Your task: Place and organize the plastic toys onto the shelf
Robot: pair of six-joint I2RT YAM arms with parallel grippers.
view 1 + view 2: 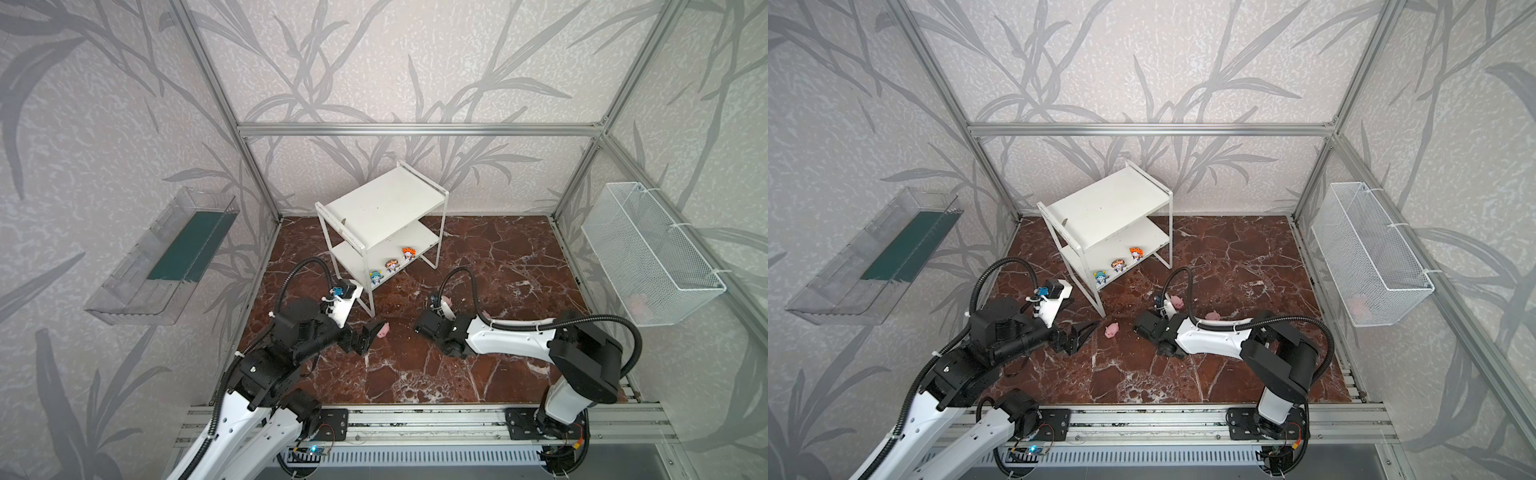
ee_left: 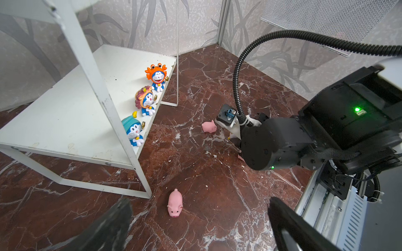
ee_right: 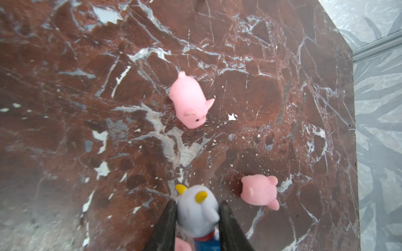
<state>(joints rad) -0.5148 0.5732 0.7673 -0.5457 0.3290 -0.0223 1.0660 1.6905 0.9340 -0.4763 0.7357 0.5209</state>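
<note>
**Right gripper pinched on the fourth figurine, low over the marble floor**

Jaws are clamped on its head from both sides, so I'd lift straight up first. One pig lies just beside it and another pig sits a bit further out. Then swing over to the shelf, come in low under the top board, and set it in the row with the three figurines along the lower board front edge, minding the leg. The toy has a rounded grey-white head, two little yellow horns and a blue body, and it's probably slippery. Left gripper hangs spread wide by a third pig.
</note>
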